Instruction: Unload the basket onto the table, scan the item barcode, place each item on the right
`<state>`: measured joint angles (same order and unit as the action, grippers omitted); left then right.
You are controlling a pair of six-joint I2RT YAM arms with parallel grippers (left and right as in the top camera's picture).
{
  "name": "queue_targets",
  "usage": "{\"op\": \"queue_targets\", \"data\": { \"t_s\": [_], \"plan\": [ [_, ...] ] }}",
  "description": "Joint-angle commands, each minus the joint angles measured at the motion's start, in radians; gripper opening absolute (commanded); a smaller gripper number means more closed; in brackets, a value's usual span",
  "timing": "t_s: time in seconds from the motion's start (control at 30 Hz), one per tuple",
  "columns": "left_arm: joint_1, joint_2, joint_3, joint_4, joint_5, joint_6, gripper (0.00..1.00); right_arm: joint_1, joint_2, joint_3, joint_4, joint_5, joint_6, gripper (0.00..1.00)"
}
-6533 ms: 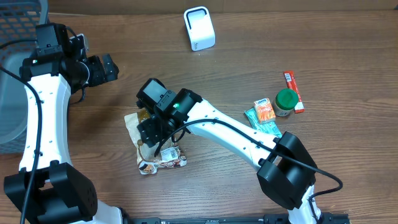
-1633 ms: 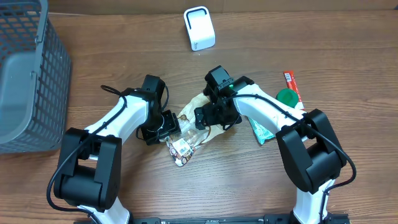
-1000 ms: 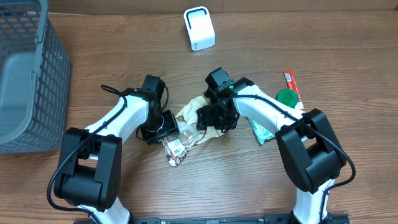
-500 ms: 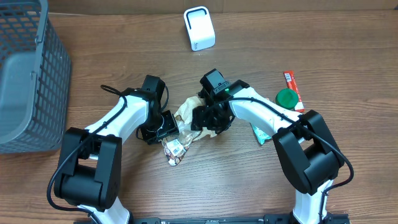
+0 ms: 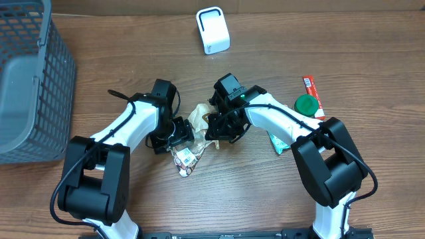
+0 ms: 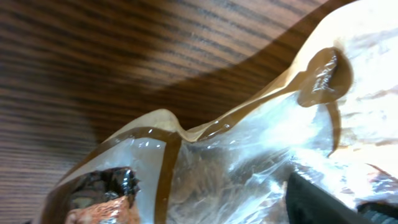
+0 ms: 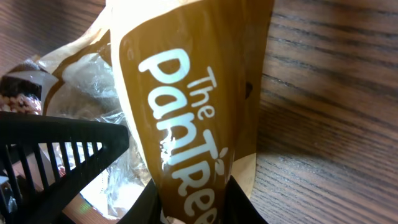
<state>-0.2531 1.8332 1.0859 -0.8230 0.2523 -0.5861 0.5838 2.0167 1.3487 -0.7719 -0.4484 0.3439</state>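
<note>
**Table** (image 5: 372, 53): brown wood grain. Both of your arms reach in to its middle.

**Bag** (image 5: 198, 119): the item you are to scan.
- It is a crumpled snack bag, part clear film and part brown band.
- It lies on the wood at the middle of the table, between your two grippers.
- Its paler upper end points toward the scanner, and its lower end points toward the near edge.
- The right wrist view shows white lettering on the brown band.
- The lower end carries a small pale label (image 5: 188, 158), too small for you to read.

**Right gripper** (image 5: 212, 131): closed on the bag. In its wrist view the brown band runs down between the two fingers (image 7: 239, 202), pinched there.

**Left gripper** (image 5: 183, 133): at the bag's left edge.
- Its wrist view is about half film and brown trim, half bare wood, with one dark finger (image 6: 317, 199) at the lower right.
- You cannot tell from these views whether the jaws are apart or gripping.

**Scanner** (image 5: 212, 30): a white box standing upright at the far edge, well apart from the bag.

**Basket** (image 5: 40, 79): grey mesh, in the far left corner.

**Jar** (image 5: 306, 105): green lid, just beyond your right forearm.

**Red packet** (image 5: 313, 97): long and narrow, touching the jar's right side.

**Green packet** (image 5: 280, 141): partly hidden under your right arm.
</note>
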Motion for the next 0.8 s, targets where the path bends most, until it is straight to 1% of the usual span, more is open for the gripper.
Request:
{"op": "queue_targets", "data": {
  "t_s": [0.0,0.07,0.13,0.23,0.27,0.37,0.47,0.5,0.53,0.6,0.7,0.77],
  "plan": [
    [0.034,0.038,0.043,-0.015,-0.031,0.076,0.84,-0.009,-0.024,0.003,0.0,-0.016,-0.063,0.14],
    [0.063,0.031,0.098,-0.04,-0.033,0.102,0.86,-0.02,-0.044,0.008,0.0,-0.013,-0.092,0.14],
    [0.097,0.025,0.161,-0.065,-0.041,0.124,0.87,-0.026,-0.069,0.008,0.006,0.011,-0.097,0.13],
    [0.155,0.018,0.262,-0.106,-0.076,0.142,0.87,-0.026,-0.115,0.008,0.008,0.074,-0.114,0.05],
    [0.177,0.017,0.298,-0.123,-0.083,0.143,0.87,-0.026,-0.132,0.008,0.008,0.098,-0.114,0.04],
    [0.232,0.017,0.396,-0.167,-0.084,0.163,0.87,-0.022,-0.184,0.008,0.016,0.168,-0.117,0.04],
    [0.276,0.016,0.49,-0.199,-0.095,0.207,0.87,-0.023,-0.226,0.008,0.049,0.182,-0.117,0.04],
    [0.288,0.016,0.513,-0.201,-0.117,0.217,0.95,-0.023,-0.238,0.008,0.065,0.178,-0.117,0.04],
    [0.297,0.016,0.53,-0.2,-0.148,0.222,1.0,-0.023,-0.248,0.008,0.08,0.17,-0.117,0.04],
    [0.316,0.016,0.55,-0.19,-0.24,0.224,1.0,-0.023,-0.266,0.008,0.102,0.137,-0.117,0.04],
    [0.34,0.017,0.551,-0.157,-0.365,0.224,1.0,-0.024,-0.281,0.008,0.188,0.106,-0.119,0.04],
    [0.351,0.018,0.551,-0.146,-0.426,0.225,1.0,-0.023,-0.287,0.01,0.255,0.097,-0.155,0.04]
  ]
}}
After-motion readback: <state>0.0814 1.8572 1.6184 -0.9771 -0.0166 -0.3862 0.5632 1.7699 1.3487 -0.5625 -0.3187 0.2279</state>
